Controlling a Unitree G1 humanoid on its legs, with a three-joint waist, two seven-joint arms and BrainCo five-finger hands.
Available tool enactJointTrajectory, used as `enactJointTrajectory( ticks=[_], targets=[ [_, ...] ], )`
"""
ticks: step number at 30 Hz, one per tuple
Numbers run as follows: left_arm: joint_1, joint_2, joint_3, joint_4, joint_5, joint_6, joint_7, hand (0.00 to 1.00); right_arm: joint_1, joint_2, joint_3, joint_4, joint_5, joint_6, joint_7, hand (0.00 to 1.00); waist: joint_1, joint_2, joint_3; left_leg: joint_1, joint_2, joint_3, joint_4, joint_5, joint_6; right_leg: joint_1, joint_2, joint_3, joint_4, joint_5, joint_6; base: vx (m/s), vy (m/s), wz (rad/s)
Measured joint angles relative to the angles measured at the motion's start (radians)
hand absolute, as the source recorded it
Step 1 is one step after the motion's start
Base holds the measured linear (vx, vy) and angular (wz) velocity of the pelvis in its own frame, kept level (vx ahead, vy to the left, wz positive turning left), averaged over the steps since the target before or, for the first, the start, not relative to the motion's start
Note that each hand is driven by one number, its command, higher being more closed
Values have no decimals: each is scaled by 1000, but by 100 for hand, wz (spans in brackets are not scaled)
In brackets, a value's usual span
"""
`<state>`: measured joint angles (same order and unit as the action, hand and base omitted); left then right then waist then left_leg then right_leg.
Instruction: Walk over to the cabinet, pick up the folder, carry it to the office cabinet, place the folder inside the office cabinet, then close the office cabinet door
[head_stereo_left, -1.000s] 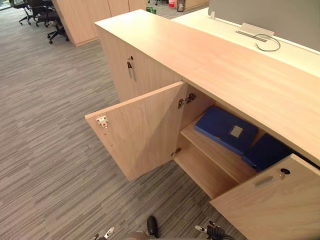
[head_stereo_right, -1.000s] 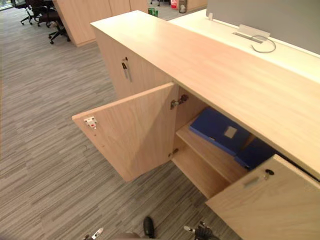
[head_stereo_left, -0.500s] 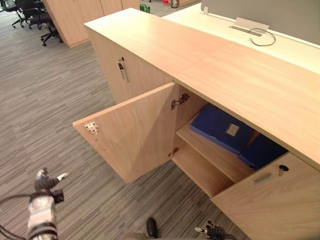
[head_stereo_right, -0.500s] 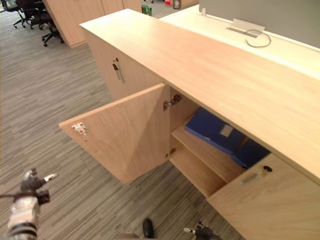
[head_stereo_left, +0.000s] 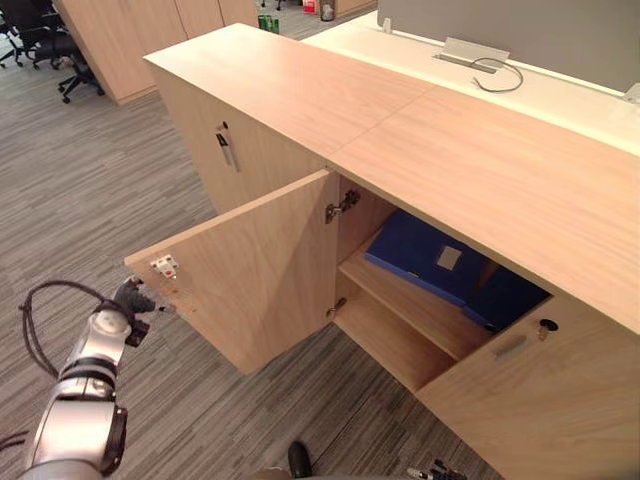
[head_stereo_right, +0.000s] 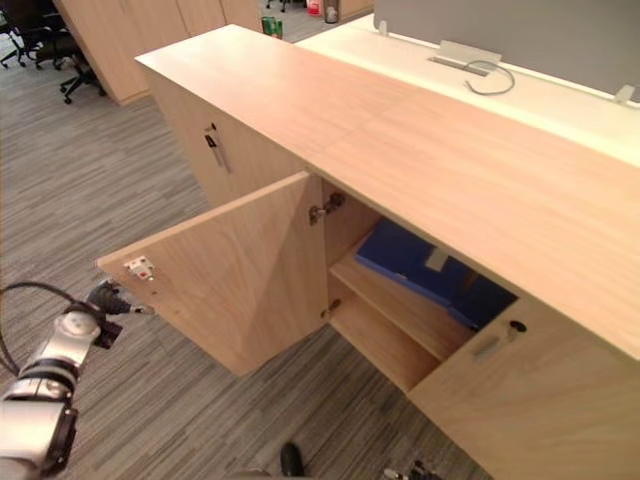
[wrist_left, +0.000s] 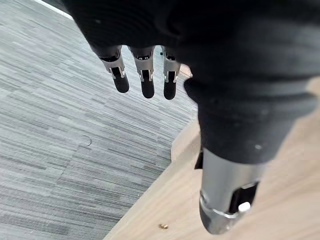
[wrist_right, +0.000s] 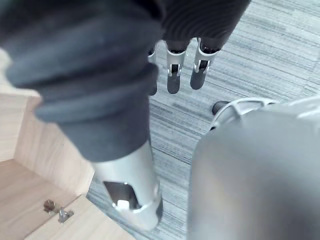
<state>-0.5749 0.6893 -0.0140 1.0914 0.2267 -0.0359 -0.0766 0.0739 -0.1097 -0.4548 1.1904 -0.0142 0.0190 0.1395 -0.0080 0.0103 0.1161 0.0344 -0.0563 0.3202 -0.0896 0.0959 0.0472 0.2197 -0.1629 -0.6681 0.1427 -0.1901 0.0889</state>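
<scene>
Change: folder (head_stereo_left: 428, 260) where it lay half a second ago; left hand (head_stereo_left: 131, 298) up from low over the carpet (head_stereo_left: 100, 190) to the free edge of the open left door (head_stereo_left: 255, 275); whole view shifted a little as well.
Folder: blue, lying on the upper shelf (head_stereo_left: 420, 312) inside the office cabinet (head_stereo_left: 400, 130); second blue folder (head_stereo_left: 508, 298) just beside it, further right.
Folder to left hand: well apart, with the open left door between them.
Left hand: fingers straight and relaxed, holding nothing; just beside the door's outer corner, near the white latch (head_stereo_left: 163, 266); touching the edge or not, cannot tell.
Right hand (wrist_right: 173, 75): hanging over the carpet, fingers loose and fairly straight, holding nothing; near a corner of the shut right door (head_stereo_left: 560, 410).
</scene>
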Motion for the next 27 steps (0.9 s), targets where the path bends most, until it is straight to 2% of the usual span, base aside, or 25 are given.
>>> enactJointTrajectory(
  ticks=[4, 11, 16, 19, 22, 26, 27],
  targets=[
    [-45, 36, -18, 8, 3, 0, -1, 0, 27, 1, -35, -1, 31, 2, 13, 0, -4, -5, 1, -7, 5, 18, 1, 2, 6, -25, 2, 19, 17, 1, -2, -51, 21, -13],
    [-89, 44, -91, 11, 15, -1, -29, 0, 32, 3, -149, -14, 32, 6, 34, 0, -8, -17, 3, -20, 8, 42, 0, 5, 21, -56, -4, 45, 35, 10, -10, -73, 34, -9],
    [-120, 42, -142, 27, 21, 0, -17, 0, 30, 3, -149, -20, 32, 5, 33, 0, -8, -22, 1, -30, 6, 54, -4, 9, 25, -73, -20, 49, 44, 10, -10, -98, 56, -6],
    [-119, 12, -177, 5, 17, 13, 12, 0, 31, 3, -142, -20, 32, 5, 33, 0, -6, -22, 1, -32, 4, 52, -5, 11, 14, -79, -28, 47, 52, 9, -9, -104, 45, 4],
    [-47, 0, -259, -146, 22, 28, 29, 0, 31, -1, -133, -20, 31, 5, 31, 0, 2, -22, 1, -43, -6, 35, -5, 15, 6, -82, -39, 31, 60, 4, -2, -101, 36, 23],
    [48, -112, -388, -246, 25, 17, 28, 0, 16, -5, -133, -20, 11, 4, 21, 0, 2, -13, -4, -60, -28, 10, -5, 18, 2, -83, -64, -14, 79, -7, 7, -93, 70, 38],
    [95, -155, -481, -276, 32, 15, 25, 0, -2, -5, -131, -19, -10, 4, 13, 0, 4, -10, -6, -62, -36, 8, -5, 18, 2, -84, -73, -16, 85, -7, 14, -91, 111, 17]
  ],
)
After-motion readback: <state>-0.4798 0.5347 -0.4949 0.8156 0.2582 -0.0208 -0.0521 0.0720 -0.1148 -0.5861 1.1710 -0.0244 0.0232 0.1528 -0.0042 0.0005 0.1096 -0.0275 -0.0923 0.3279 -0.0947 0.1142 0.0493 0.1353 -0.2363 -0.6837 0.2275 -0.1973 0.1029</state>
